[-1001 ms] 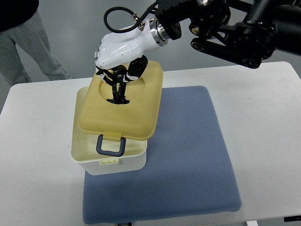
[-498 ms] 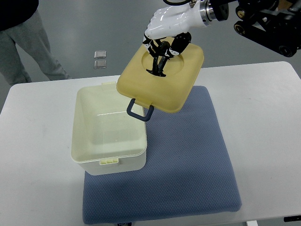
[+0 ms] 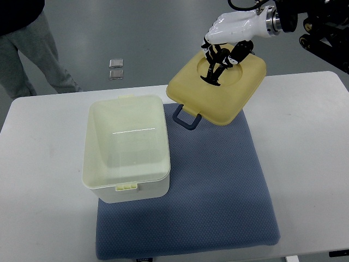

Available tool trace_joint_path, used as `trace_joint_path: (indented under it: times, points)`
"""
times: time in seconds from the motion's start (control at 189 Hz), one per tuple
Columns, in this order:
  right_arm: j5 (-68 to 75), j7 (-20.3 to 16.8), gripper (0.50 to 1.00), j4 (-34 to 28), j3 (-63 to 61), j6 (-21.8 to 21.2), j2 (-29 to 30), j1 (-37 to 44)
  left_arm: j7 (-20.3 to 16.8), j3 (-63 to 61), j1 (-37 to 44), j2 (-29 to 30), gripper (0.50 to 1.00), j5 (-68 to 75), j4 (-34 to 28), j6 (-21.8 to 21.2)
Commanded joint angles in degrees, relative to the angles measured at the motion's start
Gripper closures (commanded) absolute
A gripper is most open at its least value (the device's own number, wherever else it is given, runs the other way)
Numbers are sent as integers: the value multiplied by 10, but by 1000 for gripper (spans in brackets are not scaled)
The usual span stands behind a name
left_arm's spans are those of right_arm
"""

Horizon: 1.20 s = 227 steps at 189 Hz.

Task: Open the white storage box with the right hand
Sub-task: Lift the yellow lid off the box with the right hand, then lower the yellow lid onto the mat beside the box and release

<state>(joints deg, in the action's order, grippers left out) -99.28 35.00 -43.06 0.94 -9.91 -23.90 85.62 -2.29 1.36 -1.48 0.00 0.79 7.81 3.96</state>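
The white storage box (image 3: 126, 150) stands open at the left edge of the blue mat (image 3: 218, 180); its inside shows and holds nothing I can see. My right hand (image 3: 222, 55), white with black fingers, is shut on the yellow lid (image 3: 218, 90) through its round recess and holds it in the air, tilted, to the right of and beyond the box. The lid's dark blue latch handle (image 3: 186, 118) hangs from its near left edge. The left arm does not show.
The box and mat lie on a white table (image 3: 43, 164). A person's grey-trousered legs (image 3: 27, 49) stand at the far left on the floor. Two small square tiles (image 3: 115, 68) lie on the floor behind the table.
My right hand has lifted the yellow lid off the box and carried it right and away. The box now stands uncovered.
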Motion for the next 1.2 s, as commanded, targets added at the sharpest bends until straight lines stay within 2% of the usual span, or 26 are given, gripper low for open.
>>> trace_joint_path:
  times: [0.0, 0.44, 0.927, 1.197]
  points:
    - [0, 0, 1000, 5, 0, 3, 0, -9, 0, 0, 1, 0, 500, 0, 0, 0]
    - [-2, 0, 1000, 8, 0, 5, 8, -73, 0, 0, 0, 0, 500, 0, 0, 0]
    - [-2, 0, 1000, -3, -2, 5, 31, -110, 0, 0, 0, 0, 500, 0, -1, 0]
    - [-3, 0, 1000, 2, -2, 23, 44, -139, 0, 0, 0, 0, 500, 0, -1, 0]
